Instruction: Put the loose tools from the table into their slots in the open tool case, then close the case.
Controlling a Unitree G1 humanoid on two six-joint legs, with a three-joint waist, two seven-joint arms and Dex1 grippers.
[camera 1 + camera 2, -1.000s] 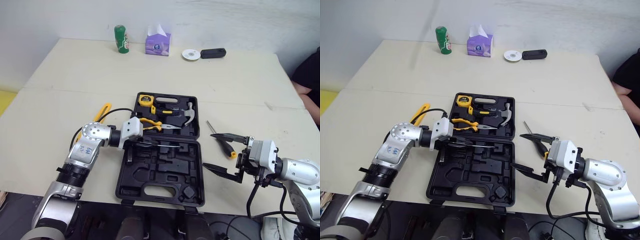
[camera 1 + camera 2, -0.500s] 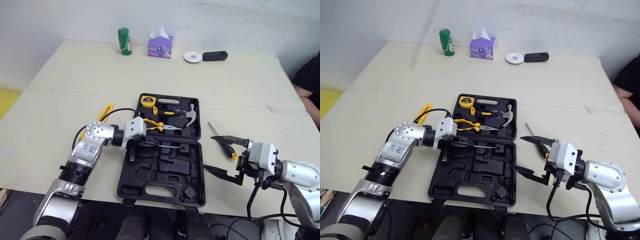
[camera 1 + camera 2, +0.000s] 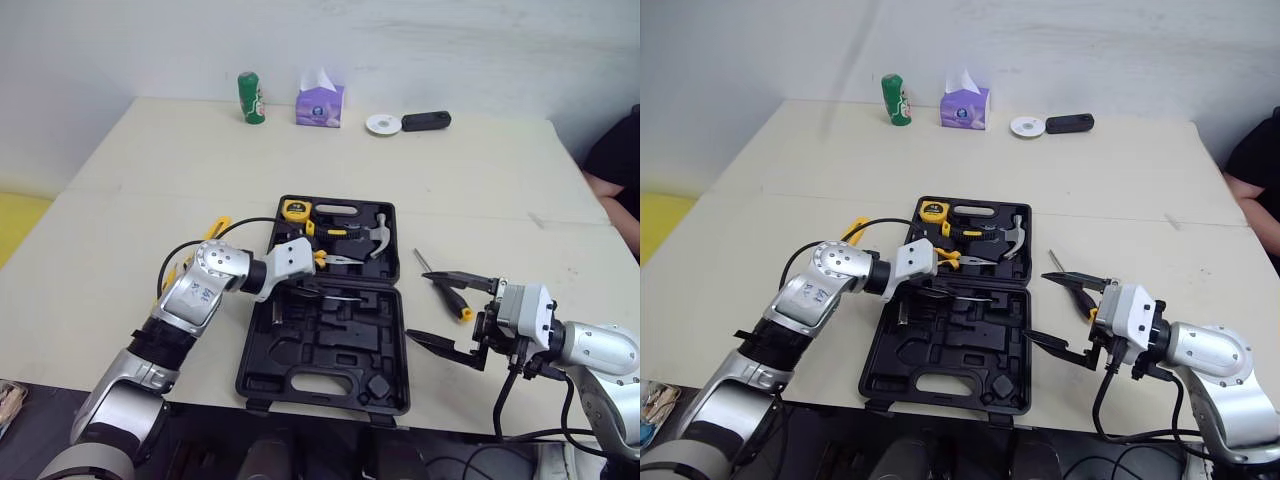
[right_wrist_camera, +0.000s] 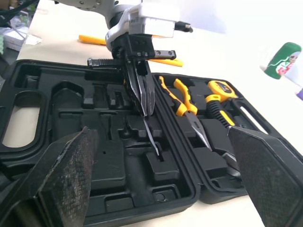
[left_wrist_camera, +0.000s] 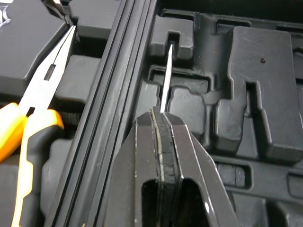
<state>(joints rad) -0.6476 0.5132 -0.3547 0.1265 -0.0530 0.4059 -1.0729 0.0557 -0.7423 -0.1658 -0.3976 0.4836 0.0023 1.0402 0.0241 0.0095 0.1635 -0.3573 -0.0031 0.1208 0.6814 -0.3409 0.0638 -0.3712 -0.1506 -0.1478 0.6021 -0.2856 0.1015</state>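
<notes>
The black tool case [image 3: 330, 378] lies open on the table; its far half holds yellow-handled pliers [image 3: 332, 258], a hammer [image 3: 378, 232] and a tape measure [image 3: 293, 209]. My left gripper [image 3: 314, 288] is shut on a thin metal tool [image 5: 165, 80], held low over the moulded slots of the near half, just inside the hinge. My right gripper [image 3: 446, 310] stands open beside the case's right edge. A black-and-yellow screwdriver [image 3: 446, 291] lies on the table right by its far finger. A yellow tool [image 3: 214, 232] lies left of the case, behind my left arm.
Along the table's far edge stand a green can [image 3: 249, 97], a purple tissue box [image 3: 319, 102], a white disc [image 3: 380, 124] and a black device [image 3: 425, 121]. A person [image 3: 615, 165] sits at the far right.
The camera has shifted. My left gripper has edged slightly rightward over the case with the thin tool still in it. The right gripper has stayed put.
</notes>
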